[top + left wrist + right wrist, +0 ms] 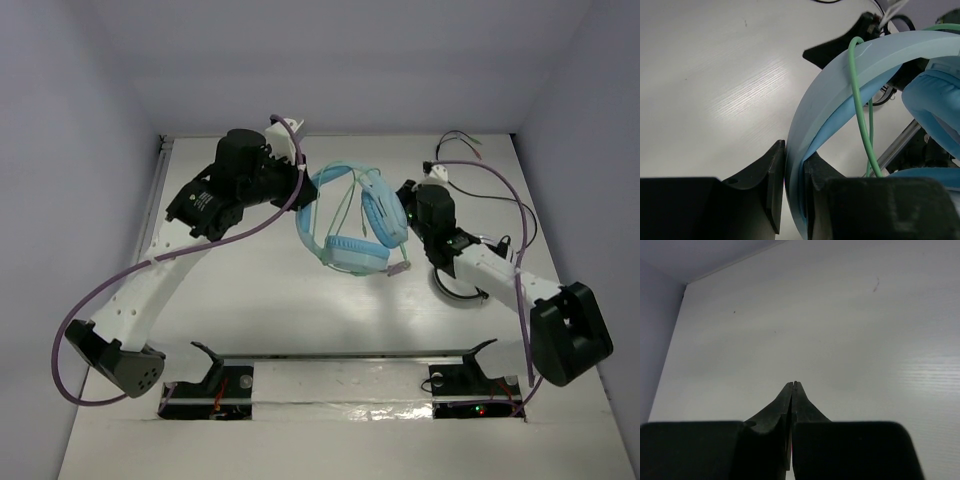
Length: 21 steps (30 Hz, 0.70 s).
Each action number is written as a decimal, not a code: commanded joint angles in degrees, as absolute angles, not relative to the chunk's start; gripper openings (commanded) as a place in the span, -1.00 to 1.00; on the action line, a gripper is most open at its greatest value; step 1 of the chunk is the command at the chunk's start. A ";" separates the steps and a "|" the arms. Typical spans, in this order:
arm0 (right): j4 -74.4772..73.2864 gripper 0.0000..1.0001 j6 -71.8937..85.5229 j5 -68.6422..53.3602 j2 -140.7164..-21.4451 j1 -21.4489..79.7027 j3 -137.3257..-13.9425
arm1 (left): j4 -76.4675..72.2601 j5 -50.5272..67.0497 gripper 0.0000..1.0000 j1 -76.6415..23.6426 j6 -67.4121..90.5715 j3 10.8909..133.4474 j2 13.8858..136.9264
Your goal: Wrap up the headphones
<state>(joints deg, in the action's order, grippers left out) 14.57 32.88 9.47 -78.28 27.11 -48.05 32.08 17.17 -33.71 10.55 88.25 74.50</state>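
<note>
The light blue headphones (pixel 350 225) hang lifted above the table's middle, ear cups low and to the right. My left gripper (pixel 305 195) is shut on the headband (pixel 865 60), which runs up between its fingers (pixel 795 165). The pale green cable (pixel 860 110) loops over the headband and hangs down across it; in the top view it (pixel 345 205) crosses the headband's arch. My right gripper (pixel 405 192) is just right of the upper ear cup. In its wrist view its jaws (pixel 794 386) are pressed together with nothing visible between them and only bare table beyond.
A round black-and-white coil (pixel 458 285) lies on the table under my right arm. A thin black cable with coloured tips (pixel 470 150) lies at the back right. Walls close the table at back, left and right.
</note>
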 commanded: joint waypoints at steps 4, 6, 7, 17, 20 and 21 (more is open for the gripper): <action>30.03 -1.00 31.56 1.70 -65.85 26.98 -30.17 | 27.16 18.28 -1.00 -32.61 13.45 95.27 74.70; 32.95 -1.00 28.67 -3.04 -59.26 26.98 -27.52 | 27.60 17.93 -1.00 -32.61 13.54 96.41 75.49; 33.13 -1.00 27.35 -4.21 -57.06 26.98 -27.16 | 27.77 17.67 -1.00 -32.61 13.71 96.59 75.67; 30.59 0.38 21.62 -18.81 -50.97 26.98 -29.52 | 26.81 18.63 -1.00 -32.08 14.41 93.96 75.50; 29.00 0.39 19.60 -21.43 -56.41 26.98 -33.04 | 26.72 19.34 -1.00 -32.08 14.68 94.04 75.32; 28.92 0.38 19.34 -22.40 -57.64 26.98 -34.96 | 26.72 19.42 -1.00 -32.08 14.68 94.13 75.06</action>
